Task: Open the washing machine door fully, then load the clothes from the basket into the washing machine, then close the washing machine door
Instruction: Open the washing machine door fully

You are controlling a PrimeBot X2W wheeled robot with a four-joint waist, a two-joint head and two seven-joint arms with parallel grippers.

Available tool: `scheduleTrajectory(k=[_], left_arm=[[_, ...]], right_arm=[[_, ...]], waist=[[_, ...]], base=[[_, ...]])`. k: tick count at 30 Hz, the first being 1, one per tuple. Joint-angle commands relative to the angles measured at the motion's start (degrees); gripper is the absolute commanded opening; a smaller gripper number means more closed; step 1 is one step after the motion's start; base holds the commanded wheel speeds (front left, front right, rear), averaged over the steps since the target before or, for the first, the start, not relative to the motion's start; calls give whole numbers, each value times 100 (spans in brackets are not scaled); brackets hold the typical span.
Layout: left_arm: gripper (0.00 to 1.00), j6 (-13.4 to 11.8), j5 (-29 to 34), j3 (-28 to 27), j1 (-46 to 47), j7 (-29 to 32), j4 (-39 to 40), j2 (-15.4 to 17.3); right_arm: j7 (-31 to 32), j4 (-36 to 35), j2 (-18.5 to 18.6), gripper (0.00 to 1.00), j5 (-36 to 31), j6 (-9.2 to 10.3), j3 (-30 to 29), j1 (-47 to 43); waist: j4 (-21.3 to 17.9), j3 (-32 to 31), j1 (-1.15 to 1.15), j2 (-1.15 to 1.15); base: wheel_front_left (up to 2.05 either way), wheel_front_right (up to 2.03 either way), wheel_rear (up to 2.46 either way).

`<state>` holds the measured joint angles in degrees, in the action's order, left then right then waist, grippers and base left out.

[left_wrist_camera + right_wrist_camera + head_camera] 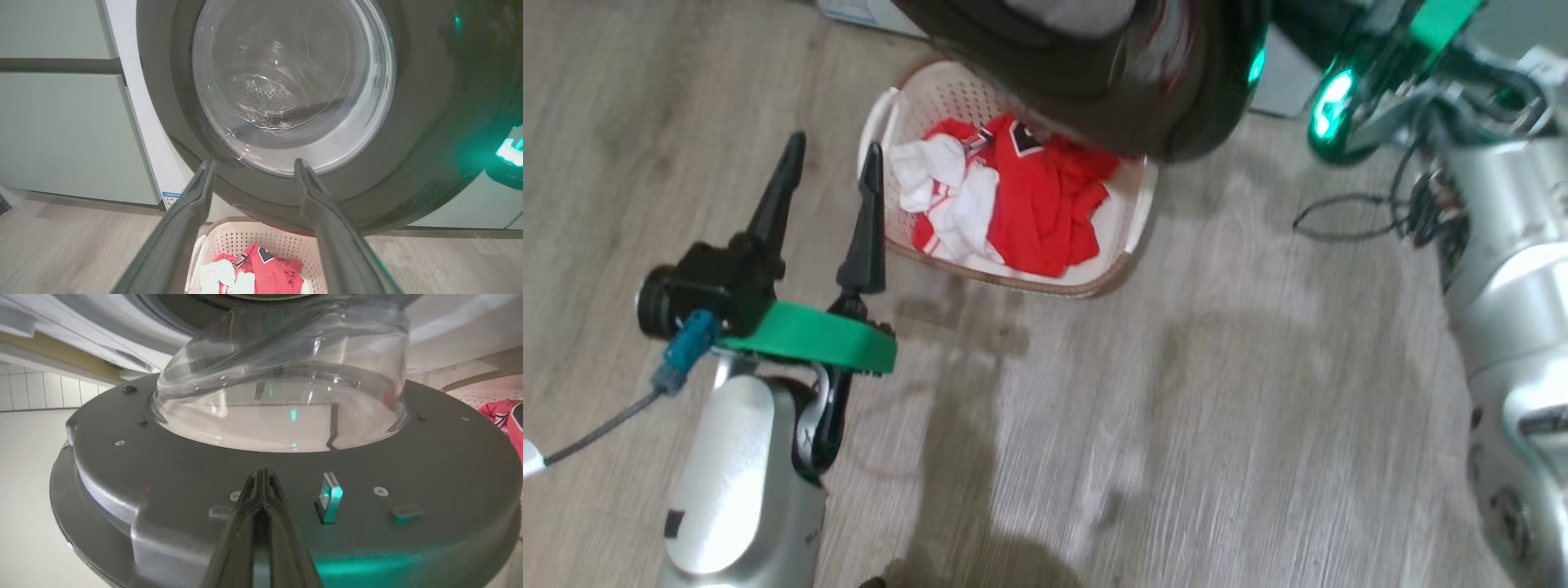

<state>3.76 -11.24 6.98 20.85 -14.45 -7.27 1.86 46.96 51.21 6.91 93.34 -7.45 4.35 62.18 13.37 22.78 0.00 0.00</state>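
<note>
The head view looks steeply down onto the grey wood-grain floor [1176, 408] and the cream perforated plastic basket [931, 90]. The left wrist view faces forward, low, near the round door with glossy black rim and clear glass bowl [429, 122], and shares that basket. The right wrist view sits close against the door's inner face.

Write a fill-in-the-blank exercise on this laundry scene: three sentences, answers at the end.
1. The crumpled jersey clothes in the cream perforated plastic basket are white and ____.
2. The left gripper, next to that basket, has its two long dark fingers spread, so it is ____.
3. The right gripper, in front of the round black-rimmed glass washing machine door, has its fingers pressed together, so it is ____.
Missing words: red; open; shut.
</note>
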Motion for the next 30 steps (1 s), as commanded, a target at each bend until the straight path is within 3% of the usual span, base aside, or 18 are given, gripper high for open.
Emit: scheduleTrajectory(k=[1, 14, 30], left_arm=[[100, -41, -56, -168, -24, -55, 159, 102], [100, -275, -243, -99, -535, -55, 53, 102], [100, -449, -457, 100, -816, -55, -77, 102]], right_arm=[[76, -260, -218, 0, 27, -3, 102, -15], [440, -1034, -329, 0, 191, -3, 508, -1222], [278, -1337, -382, 0, 379, -3, 1035, -1939]], waist=[[110, -116, 0, 0], [846, -705, 0, 0], [1650, -1047, 0, 0]], base=[[0, 0, 0], [0, 0, 0], [0, 0, 0]])
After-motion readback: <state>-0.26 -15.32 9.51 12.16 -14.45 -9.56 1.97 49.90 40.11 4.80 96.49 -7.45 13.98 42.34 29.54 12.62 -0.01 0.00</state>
